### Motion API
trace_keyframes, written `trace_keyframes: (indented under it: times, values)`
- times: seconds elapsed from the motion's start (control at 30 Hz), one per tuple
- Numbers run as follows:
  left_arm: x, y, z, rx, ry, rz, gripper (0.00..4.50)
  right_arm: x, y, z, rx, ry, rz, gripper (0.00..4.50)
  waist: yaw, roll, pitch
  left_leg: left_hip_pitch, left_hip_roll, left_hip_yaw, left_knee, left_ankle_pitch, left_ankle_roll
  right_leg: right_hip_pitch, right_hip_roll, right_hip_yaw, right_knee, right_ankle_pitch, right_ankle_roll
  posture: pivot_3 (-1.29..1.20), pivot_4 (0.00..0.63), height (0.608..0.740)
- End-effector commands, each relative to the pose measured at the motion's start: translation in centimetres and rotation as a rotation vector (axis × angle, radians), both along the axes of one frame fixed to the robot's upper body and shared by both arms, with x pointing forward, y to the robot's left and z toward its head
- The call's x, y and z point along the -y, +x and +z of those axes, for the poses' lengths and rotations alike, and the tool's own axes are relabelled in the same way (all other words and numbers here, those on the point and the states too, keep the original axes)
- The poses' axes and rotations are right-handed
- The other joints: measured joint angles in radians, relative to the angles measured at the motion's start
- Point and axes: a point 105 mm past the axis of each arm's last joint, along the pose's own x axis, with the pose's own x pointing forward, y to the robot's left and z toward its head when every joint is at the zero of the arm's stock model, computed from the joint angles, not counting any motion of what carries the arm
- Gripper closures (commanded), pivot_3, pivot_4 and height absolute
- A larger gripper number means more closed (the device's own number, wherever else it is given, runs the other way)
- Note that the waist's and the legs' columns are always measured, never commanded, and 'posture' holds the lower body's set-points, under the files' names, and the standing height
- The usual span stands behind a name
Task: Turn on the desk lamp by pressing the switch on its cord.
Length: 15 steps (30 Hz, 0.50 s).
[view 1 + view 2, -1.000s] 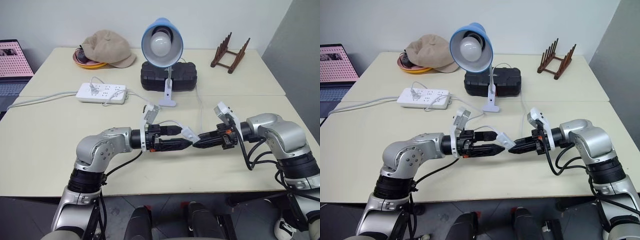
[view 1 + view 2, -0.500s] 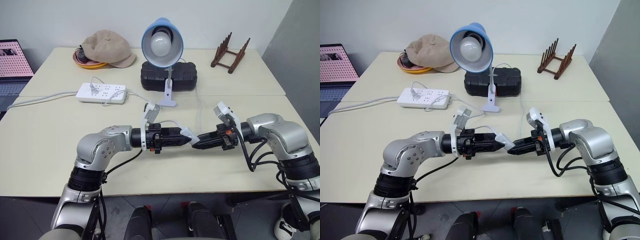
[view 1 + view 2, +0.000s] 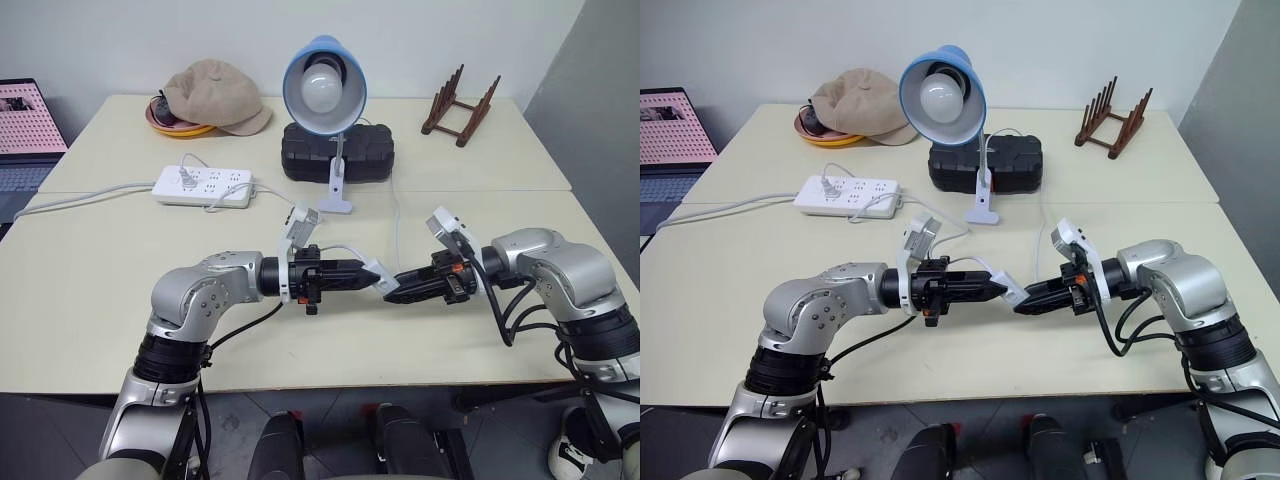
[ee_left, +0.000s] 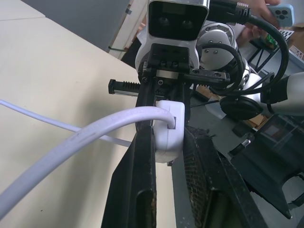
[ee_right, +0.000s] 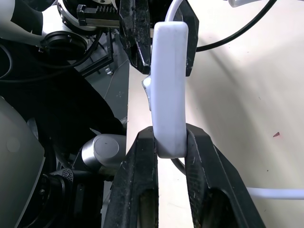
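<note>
Beige desk (image 3: 90,300) | switch (image 3: 377,273) held above desk centre, between both arms | left gripper (image 3: 368,272) clamped on switch | right gripper (image 3: 394,292) clamped on its other end | desk lamp (image 3: 323,90) at 12 o'clock, bulb unlit | cord (image 3: 397,215) toward lamp

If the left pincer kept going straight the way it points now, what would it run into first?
The left pincer is already shut on one end of the switch, so the switch itself comes first. Right behind it, tip to tip, is the right pincer, gripping the switch's other end. There looks to be no free travel along that line.
</note>
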Motion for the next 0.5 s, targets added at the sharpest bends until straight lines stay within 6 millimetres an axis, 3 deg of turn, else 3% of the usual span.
trace_keyframes:
  times: [0.03,0.1,0.17,0.3,0.5]
  values:
    - [0.39,-0.51,0.17,0.034,0.025,-0.018,4.02,0.02,0.19,0.79,0.043,0.006,-0.007,4.10,0.000,0.000,0.000,0.000,0.000,0.000,0.000,0.000,0.000,0.000,0.000,0.000,0.000,0.000,0.000,0.00,0.150,0.740]
    - [0.40,-0.58,0.32,0.032,0.014,-0.021,4.02,0.02,0.20,0.79,0.043,0.006,-0.008,4.10,0.000,0.000,0.000,0.000,0.000,0.000,0.000,0.000,0.000,0.000,0.000,0.000,0.000,0.000,0.000,0.00,0.150,0.740]
    - [0.50,-0.79,0.45,0.031,0.006,-0.039,3.32,-0.01,0.20,0.81,0.042,0.007,-0.008,4.10,0.000,0.000,0.000,0.000,0.000,0.000,0.000,0.000,0.000,0.000,0.000,0.000,0.000,0.000,0.000,0.00,0.150,0.740]
    - [0.76,-0.73,0.11,0.032,0.034,-0.036,2.67,0.04,0.20,0.77,0.044,0.004,-0.009,4.10,0.000,0.000,0.000,0.000,0.000,0.000,0.000,0.000,0.000,0.000,0.000,0.000,0.000,0.000,0.000,0.00,0.150,0.740]
    - [1.05,-0.99,0.22,0.030,0.035,-0.053,2.67,0.05,0.18,0.76,0.044,0.003,-0.010,4.10,0.000,0.000,0.000,0.000,0.000,0.000,0.000,0.000,0.000,0.000,0.000,0.000,0.000,0.000,0.000,0.00,0.150,0.740]
